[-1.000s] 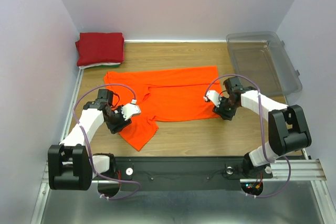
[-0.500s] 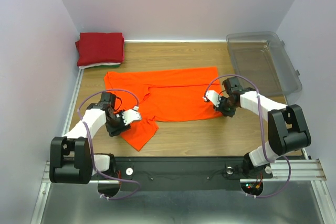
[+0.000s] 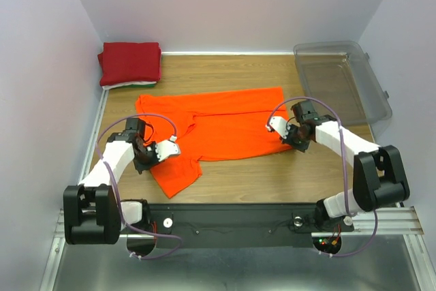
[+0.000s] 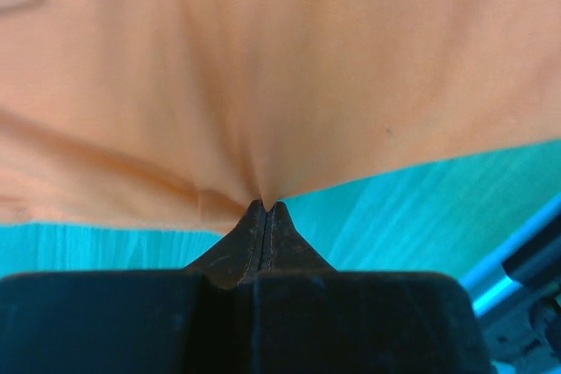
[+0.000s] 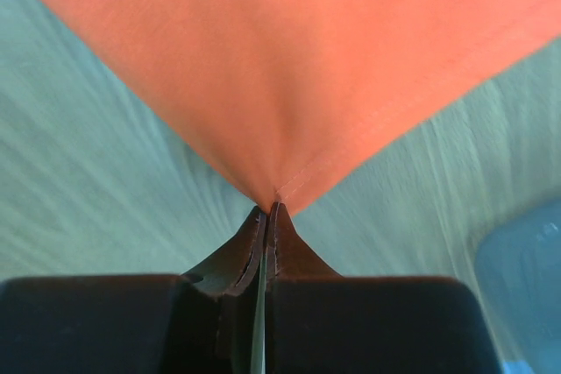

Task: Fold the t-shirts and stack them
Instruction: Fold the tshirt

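Left pincer (image 4: 266, 209): we find its jaws pressed together on a pinch of the orange t-shirt (image 3: 225, 124), at the cloth's near left edge, low over the wooden table (image 3: 238, 73).

Dark red t-shirt (image 3: 129, 63): folded, in the table's far left corner. A thin pale edge shows under it, perhaps another shirt, though we cannot tell from above.

Orange t-shirt: spread across the middle of the table, one flap reaching toward the near edge on the left.

Right pincer (image 5: 270, 208): closed on the shirt's near right corner, the cloth drawn to a point.

Clear plastic bin (image 3: 340, 83): far right, apart from the shirt.
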`<state>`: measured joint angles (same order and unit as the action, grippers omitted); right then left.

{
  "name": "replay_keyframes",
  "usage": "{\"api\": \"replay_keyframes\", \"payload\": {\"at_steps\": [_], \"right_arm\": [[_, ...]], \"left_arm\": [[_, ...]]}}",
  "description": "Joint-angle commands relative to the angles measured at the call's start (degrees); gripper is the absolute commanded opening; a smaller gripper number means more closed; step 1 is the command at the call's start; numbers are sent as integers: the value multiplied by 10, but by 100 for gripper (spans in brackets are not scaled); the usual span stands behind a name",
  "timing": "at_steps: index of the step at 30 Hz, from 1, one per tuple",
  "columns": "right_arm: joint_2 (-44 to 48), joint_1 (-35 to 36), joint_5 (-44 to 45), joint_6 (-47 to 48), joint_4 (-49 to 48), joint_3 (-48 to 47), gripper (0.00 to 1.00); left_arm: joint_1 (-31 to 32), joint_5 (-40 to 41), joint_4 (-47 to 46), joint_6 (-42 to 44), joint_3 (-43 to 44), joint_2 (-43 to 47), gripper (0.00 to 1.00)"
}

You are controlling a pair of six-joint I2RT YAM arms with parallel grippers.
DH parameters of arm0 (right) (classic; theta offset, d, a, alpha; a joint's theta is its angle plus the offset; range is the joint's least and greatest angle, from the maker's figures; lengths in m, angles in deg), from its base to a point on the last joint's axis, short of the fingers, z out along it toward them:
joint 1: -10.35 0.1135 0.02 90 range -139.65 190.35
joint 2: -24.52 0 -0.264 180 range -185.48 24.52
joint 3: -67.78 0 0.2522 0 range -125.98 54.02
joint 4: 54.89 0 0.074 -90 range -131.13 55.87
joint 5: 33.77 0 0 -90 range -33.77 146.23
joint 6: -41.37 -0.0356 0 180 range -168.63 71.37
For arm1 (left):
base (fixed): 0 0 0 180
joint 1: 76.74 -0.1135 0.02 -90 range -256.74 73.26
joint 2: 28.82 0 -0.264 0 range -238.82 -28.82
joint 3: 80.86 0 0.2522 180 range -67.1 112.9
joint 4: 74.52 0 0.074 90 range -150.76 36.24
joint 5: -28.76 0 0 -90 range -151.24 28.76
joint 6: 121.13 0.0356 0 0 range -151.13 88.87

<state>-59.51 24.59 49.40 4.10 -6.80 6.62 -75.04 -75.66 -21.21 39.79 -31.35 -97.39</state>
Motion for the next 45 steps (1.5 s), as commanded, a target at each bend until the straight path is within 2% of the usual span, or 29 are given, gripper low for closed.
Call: {"api": "replay_keyframes", "payload": {"at_steps": [1, 6, 11, 22, 24, 33, 34, 35, 36, 37, 42, 43, 45], "right_arm": [[55, -6, 13, 1, 38, -6, 1], [55, -18, 12, 8, 62, -40, 1], [8, -35, 2, 12, 73, -111, 1], [-144, -47, -5, 29, 99, -306, 1], [-181, -51, -3, 33, 102, -345, 1], [-324, -58, -2, 30, 113, -483, 2], [-335, -58, 1, 27, 113, -490, 4], [-347, -58, 7, 26, 113, -506, 13], [-358, -58, 13, 24, 113, -514, 26], [-376, -58, 23, 12, 112, -521, 50], [-367, -67, 3, -60, 114, -550, 61], [-347, -67, -12, -82, 116, -546, 61], [-328, -67, -27, -105, 123, -524, 61]], "left_arm": [[-30, -32, 93, 20, 62, 33, 0], [-68, -61, 126, 35, 114, 18, 0], [-88, -109, 138, 26, 195, -37, 0], [-102, -157, 164, 12, 394, -189, 0], [-107, -167, 167, 8, 435, -238, 0], [-107, -185, 153, -31, 552, -369, 0], [-107, -184, 130, -44, 559, -377, 5], [-108, -182, 116, -60, 564, -392, 8], [-109, -182, 107, -67, 566, -400, 17], [-110, -181, 92, -85, 571, -411, 24], [-134, -185, 66, -120, 559, -402, 49], [-143, -185, 62, -126, 544, -384, 52], [-147, -184, 61, -132, 524, -364, 53]]}}
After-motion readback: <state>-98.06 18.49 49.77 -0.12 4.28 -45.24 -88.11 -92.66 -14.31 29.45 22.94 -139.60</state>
